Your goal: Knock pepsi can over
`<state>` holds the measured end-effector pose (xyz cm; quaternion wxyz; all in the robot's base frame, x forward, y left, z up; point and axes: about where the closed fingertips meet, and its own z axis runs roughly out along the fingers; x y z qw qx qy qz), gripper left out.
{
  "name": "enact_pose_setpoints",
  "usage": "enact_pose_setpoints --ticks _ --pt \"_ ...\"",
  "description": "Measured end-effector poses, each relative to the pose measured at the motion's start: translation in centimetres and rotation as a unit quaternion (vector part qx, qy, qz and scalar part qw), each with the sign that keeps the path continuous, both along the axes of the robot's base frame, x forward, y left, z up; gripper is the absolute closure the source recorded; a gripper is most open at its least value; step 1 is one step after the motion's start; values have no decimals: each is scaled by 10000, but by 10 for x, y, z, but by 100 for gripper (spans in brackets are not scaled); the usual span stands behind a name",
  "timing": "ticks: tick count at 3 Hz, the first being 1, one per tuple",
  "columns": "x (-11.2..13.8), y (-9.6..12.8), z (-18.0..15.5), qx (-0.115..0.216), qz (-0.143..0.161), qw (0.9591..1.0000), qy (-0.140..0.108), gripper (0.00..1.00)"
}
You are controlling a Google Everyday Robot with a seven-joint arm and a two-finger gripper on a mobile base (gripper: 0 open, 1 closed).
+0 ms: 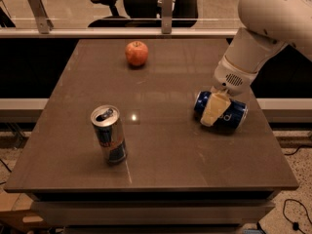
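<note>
The pepsi can (233, 116), dark blue with white lettering, lies on its side at the right of the brown table (161, 165), its length running left to right. My gripper (214, 110) comes down from the white arm at the upper right and rests on the can's middle. One pale finger (215, 108) lies across the can's front. The other finger is hidden behind the can.
A slim silver-and-blue energy drink can (109, 134) stands upright at the front left. A red apple (136, 53) sits at the back centre. The table's right edge is close to the lying can. Office chairs stand behind a rail at the back.
</note>
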<state>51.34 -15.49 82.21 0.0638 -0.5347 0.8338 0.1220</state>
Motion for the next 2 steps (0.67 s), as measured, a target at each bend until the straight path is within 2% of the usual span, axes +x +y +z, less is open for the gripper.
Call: enact_pose_setpoints --ticks 1,2 --pt "0 0 1 0 1 10000 -2 0" --pt "0 0 1 1 1 10000 -2 0"
